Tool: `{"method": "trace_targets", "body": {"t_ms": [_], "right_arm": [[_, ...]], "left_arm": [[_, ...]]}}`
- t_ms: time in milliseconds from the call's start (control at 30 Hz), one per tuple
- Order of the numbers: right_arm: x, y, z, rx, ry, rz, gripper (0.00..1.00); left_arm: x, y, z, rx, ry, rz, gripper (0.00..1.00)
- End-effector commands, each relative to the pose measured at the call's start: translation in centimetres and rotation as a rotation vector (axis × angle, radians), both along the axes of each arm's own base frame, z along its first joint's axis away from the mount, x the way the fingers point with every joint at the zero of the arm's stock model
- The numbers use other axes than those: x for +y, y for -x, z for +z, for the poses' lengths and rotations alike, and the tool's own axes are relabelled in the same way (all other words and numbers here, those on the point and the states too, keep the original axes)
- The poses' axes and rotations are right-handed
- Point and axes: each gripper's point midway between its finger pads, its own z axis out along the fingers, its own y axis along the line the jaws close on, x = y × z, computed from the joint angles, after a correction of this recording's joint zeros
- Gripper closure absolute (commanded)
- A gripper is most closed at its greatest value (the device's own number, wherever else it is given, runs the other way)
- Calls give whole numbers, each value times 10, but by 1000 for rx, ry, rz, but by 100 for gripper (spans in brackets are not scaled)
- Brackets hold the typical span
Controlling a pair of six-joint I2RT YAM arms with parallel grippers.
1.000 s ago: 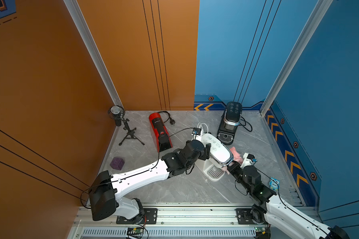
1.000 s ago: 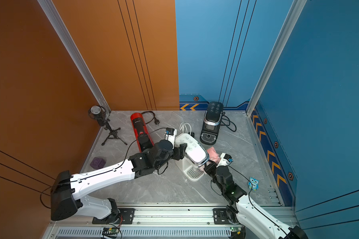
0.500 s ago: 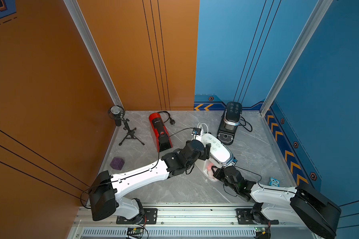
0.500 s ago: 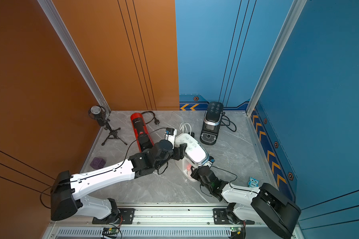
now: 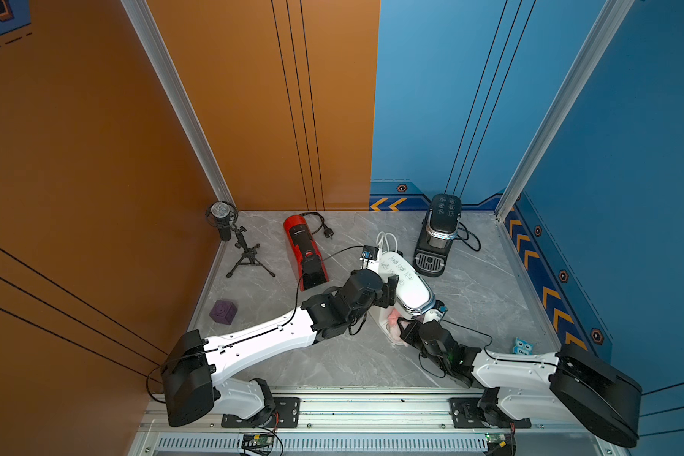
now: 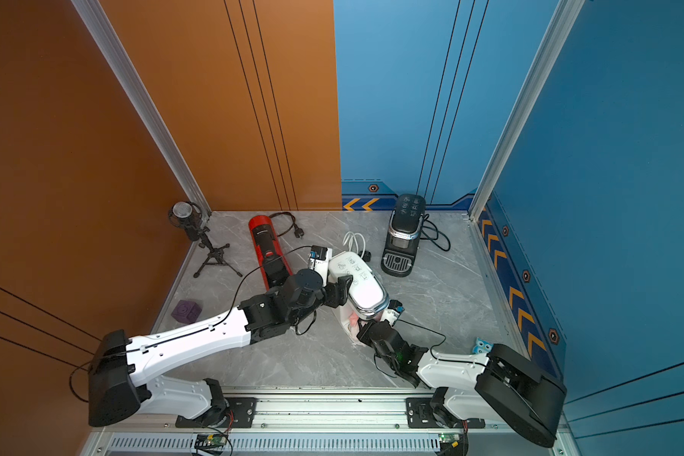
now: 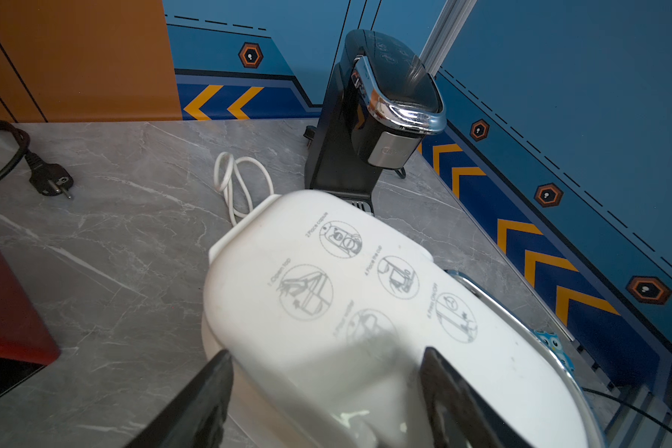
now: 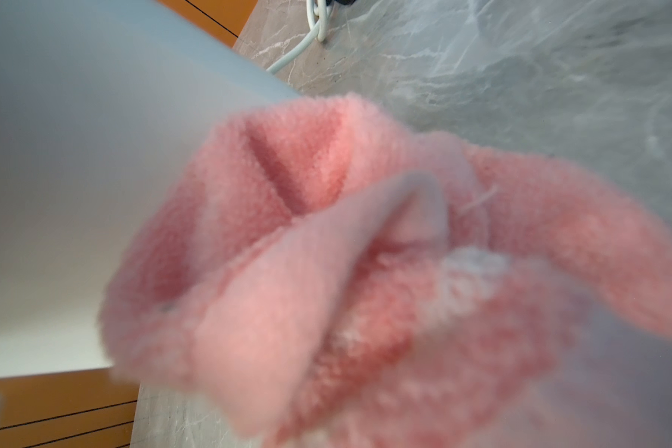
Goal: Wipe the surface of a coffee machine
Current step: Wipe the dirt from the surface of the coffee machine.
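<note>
Nearest, low at front of table [image 5: 332,365]: R gripper [image 5: 404,331] clenched tight on pink cloth [image 5: 393,318]; in R wrist view, fluffy cloth filling most of pic, pressed vs smooth white wall of machine.

Big change vs 1 sec ago: back then up high, w/ cloth by shiny rim on side of machine's top; now down low under the spout, by drip tray, w/ R arm stretched flat over table; about same spot as half a sec ago, so prob. rubbing there. Means upper side bit likely done & low front bit now in hand; prob. more sides left to wipe, can't tell how many.

Just behind: white coffee machine [image 5: 409,282], mid table, upright; L gripper [image 5: 391,286] spread wide, one finger each side of its body, just straddling it, not clamped; no change there vs 1 sec ago; handy vs a shove from cloth down low.

Further back: red coffee machine [image 5: 305,252] off to L, black coffee machine [image 5: 439,233] upright near back wall; both untouched, same spots as before; not part of this wipe so far.
</note>
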Motion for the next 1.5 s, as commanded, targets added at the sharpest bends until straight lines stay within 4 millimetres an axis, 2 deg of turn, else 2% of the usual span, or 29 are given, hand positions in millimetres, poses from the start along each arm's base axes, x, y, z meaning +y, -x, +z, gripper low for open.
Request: {"method": "trace_targets", "body": {"t_ms": [0,100,200,700,933,1133,1300,1400,1467], "right_arm": [[-38,11,-29,118,106,-41,100],[-59,6,-25,109,85,-83,100],[-58,-1,-3,44,62,-76,100],[6,-8,46,-143,-69,99,100],[38,-6,39,-143,-115,172,100],[73,-2,20,-116,-153,239,100],[77,0,6,-92,-159,234,100],[65,-5,5,-83,-143,195,100],[50,-10,5,-73,-114,142,100]], "left_arm": [[32,26,-99,205,-314,-48,24],[33,26,-102,212,-307,-47,24],[34,28,-105,216,-307,-48,24],[30,28,-106,229,-298,-66,24],[30,28,-105,228,-293,-65,24],[30,29,-110,240,-297,-66,24],[32,30,-112,242,-302,-67,24],[33,30,-112,239,-303,-65,24],[34,30,-112,238,-304,-63,24]]}}
